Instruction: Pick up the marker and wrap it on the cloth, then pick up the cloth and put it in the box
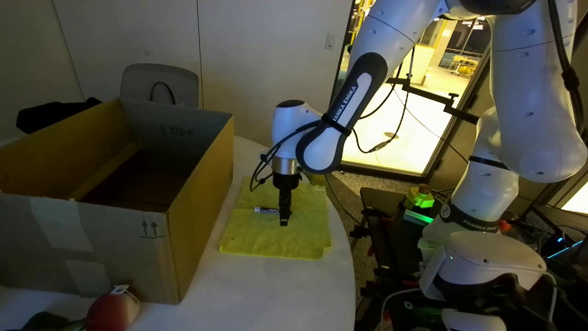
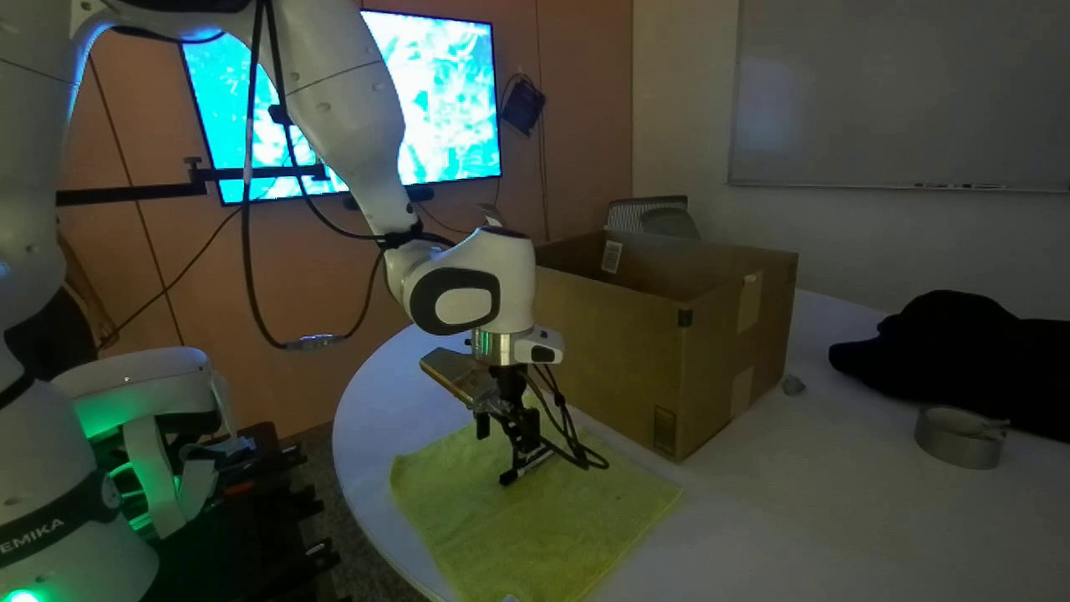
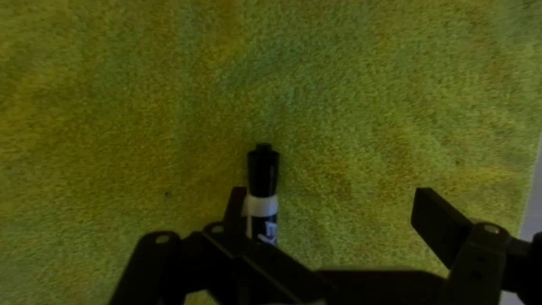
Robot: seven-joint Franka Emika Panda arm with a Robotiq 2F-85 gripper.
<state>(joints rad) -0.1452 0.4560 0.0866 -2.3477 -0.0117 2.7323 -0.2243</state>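
Note:
The yellow-green cloth (image 1: 266, 239) lies spread flat on the white table in both exterior views (image 2: 560, 535). The black and white marker (image 1: 266, 210) lies on the cloth. In the wrist view its black end and white band (image 3: 262, 205) show, and the rest is hidden behind a finger. My gripper (image 3: 332, 195) is open, pointing down low over the cloth. The marker lies between the fingers, right beside the left one in the wrist view, with a wide gap to the right one. The gripper also shows in both exterior views (image 1: 285, 220) (image 2: 495, 454). The open cardboard box (image 1: 115, 243) stands beside the cloth (image 2: 610, 359).
A red, round object (image 1: 112, 310) lies by the box's corner. A grey tape roll (image 2: 959, 439) and a dark fabric heap (image 2: 961, 359) are on the table (image 2: 819, 518). The table's curved edge runs close to the cloth on the robot's side.

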